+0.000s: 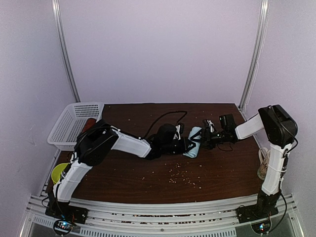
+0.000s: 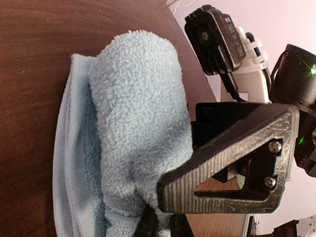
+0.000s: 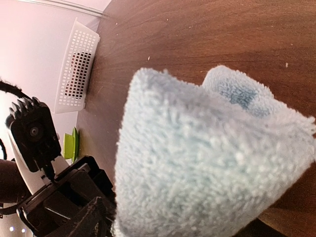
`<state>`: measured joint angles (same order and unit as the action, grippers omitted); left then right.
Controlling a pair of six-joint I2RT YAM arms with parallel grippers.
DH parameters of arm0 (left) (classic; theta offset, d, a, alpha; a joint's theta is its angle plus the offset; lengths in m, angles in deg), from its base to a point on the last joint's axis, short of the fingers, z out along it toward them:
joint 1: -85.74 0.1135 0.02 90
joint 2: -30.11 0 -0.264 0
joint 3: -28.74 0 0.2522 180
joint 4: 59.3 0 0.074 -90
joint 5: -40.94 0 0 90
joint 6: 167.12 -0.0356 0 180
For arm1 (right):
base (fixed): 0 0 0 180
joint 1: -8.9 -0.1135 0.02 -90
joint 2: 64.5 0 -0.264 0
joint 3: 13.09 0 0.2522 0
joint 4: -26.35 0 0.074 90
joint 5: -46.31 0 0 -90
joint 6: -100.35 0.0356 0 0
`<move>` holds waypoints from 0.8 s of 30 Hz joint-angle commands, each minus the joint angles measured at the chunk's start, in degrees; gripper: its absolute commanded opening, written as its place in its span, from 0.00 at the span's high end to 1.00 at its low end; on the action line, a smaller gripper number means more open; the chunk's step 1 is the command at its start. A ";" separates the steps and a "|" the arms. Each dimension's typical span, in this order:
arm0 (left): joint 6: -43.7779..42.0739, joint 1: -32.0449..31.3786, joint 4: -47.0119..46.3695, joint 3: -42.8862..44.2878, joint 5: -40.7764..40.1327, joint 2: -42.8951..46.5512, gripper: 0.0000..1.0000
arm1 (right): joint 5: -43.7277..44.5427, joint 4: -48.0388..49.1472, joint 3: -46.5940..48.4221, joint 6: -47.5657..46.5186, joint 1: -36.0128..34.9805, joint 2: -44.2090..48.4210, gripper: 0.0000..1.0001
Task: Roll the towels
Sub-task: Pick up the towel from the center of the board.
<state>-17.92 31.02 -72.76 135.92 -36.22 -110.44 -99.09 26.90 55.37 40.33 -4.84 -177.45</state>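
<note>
From above, the light-blue towel (image 1: pixel 192 142), wound into a fat roll, lies well right of the white basket (image 1: pixel 69 129), between the left gripper (image 1: pixel 186 145) and the right gripper (image 1: pixel 203 139). A rust-red towel (image 1: pixel 89 124) shows inside the basket. In the left wrist view the left jaws are clenched, one finger (image 2: pixel 222 168) against the roll; whether a fold is pinched is unclear. In the right wrist view cloth hides the right fingers, which are wide open; whether they are moving cannot be told. The terry looks light, soft and springy, so it is probably best held across the roll's middle, lest it unwind.

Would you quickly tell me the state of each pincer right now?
Left pincer: closed on the light-blue towel.
Right pincer: astride the same towel; wide open, not gripping; whether it is moving cannot be told.
</note>
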 commanded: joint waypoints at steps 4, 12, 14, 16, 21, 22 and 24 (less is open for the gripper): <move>0.53 1.49 1.39 -0.09 1.13 -3.00 1.00 | -0.55 0.60 1.51 3.66 -2.61 -5.37 0.25; 0.26 1.89 0.68 -0.06 2.82 -2.84 1.00 | -4.18 7.21 1.22 8.15 -3.21 -7.75 0.66; -0.30 2.03 0.50 -0.40 2.97 -2.26 1.00 | -5.24 9.17 1.24 9.30 -3.18 -7.98 0.80; -0.92 2.07 -0.04 -1.31 3.04 -1.11 1.00 | -6.33 10.56 1.44 9.98 -3.23 -7.71 0.89; -5.38 2.12 -0.54 -5.81 2.35 5.19 0.93 | -6.65 8.05 2.97 7.53 -3.23 -4.08 1.00; -6.54 2.14 -0.16 -7.08 1.77 7.13 0.89 | -6.62 6.22 3.63 6.09 -3.23 -3.02 1.00; -9.37 2.12 0.47 -10.10 0.31 11.36 0.80 | -6.19 3.25 4.76 3.05 -3.20 -0.51 1.00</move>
<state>-20.15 32.64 -74.00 130.83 -33.45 -107.40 -104.55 35.75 57.86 48.13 -7.79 -182.80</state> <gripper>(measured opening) 0.135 0.204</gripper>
